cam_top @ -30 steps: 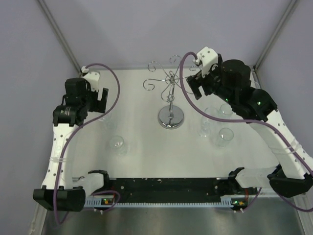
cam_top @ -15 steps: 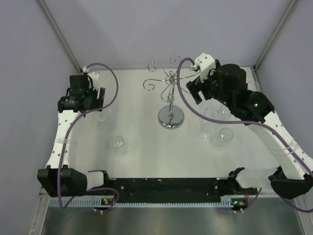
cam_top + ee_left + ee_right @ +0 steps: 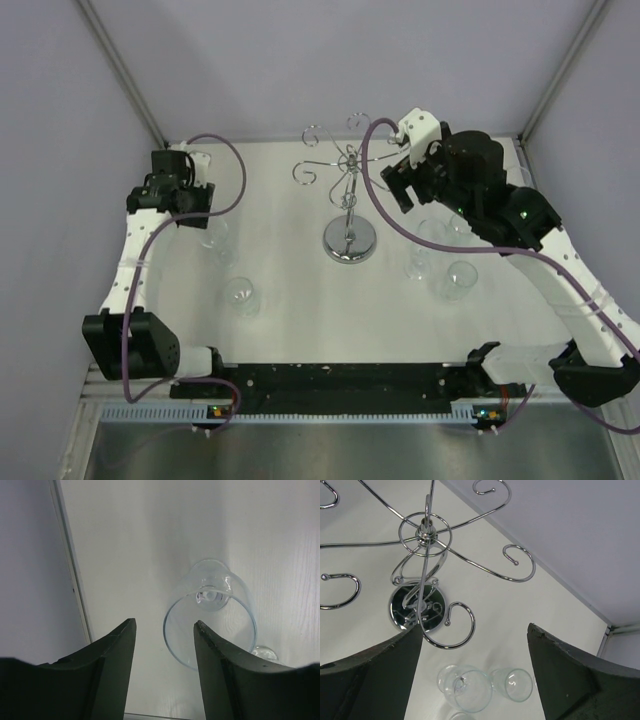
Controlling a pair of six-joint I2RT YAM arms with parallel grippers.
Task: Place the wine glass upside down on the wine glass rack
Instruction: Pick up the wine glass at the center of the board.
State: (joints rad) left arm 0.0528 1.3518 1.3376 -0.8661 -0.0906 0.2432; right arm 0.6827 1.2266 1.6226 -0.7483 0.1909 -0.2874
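Observation:
The chrome wine glass rack (image 3: 349, 242) stands mid-table with bare scroll arms; it also shows in the right wrist view (image 3: 425, 527). Several clear wine glasses stand upright on the table. My left gripper (image 3: 192, 205) is open and empty, hovering above one glass (image 3: 214, 236). In the left wrist view that glass's left rim sits in the gap between my fingers (image 3: 164, 630). My right gripper (image 3: 400, 185) is open and empty, high beside the rack's right arms. In the right wrist view (image 3: 475, 626), it looks down on three glasses (image 3: 465, 690).
Another glass (image 3: 241, 295) stands at the front left. A cluster of glasses (image 3: 460, 278) stands right of the rack under my right arm. Grey walls close the table's left (image 3: 30, 570), right and far sides. A black bar (image 3: 340, 380) runs along the near edge.
My left arm has come down, its gripper now over the left glass. My right gripper shifted slightly, then held still.

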